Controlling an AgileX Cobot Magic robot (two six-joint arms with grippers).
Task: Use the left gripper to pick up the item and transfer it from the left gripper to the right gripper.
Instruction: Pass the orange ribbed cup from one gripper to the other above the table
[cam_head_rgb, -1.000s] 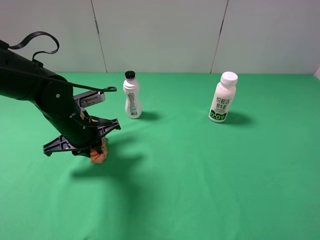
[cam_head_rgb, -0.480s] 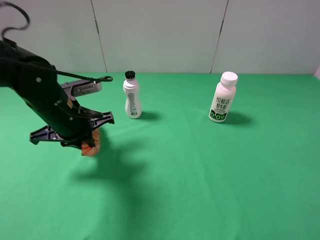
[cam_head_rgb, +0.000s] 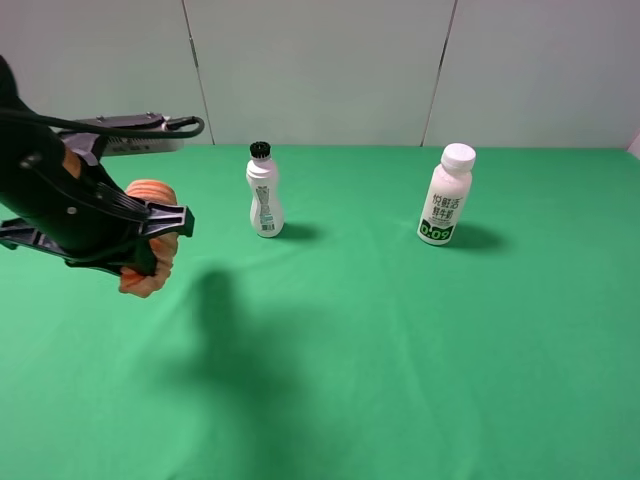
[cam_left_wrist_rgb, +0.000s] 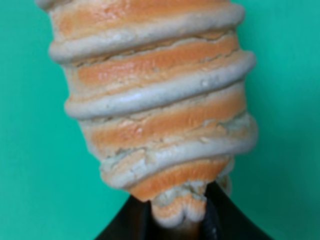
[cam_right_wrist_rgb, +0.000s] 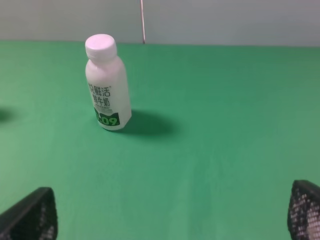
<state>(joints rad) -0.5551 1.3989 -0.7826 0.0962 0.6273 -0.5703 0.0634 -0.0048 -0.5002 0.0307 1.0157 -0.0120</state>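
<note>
My left claw (cam_head_rgb: 136, 252), clamped on orange cream-ribbed roll (cam_left_wrist_rgb: 155, 100), has lifted it off green table (cam_head_rgb: 400, 350); right claw (cam_right_wrist_rgb: 167, 212) wide open, empty; handover next.

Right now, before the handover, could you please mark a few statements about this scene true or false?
1. The left gripper is shut on the item, lifted off the table. True.
2. The right gripper holds the item. False: its jaws stand open, nothing between them.
3. The black-capped bottle and the white-capped bottle both stand upright. True.
4. In the high view, the white-capped bottle is left of the black-capped bottle. False: it is to the right.
</note>
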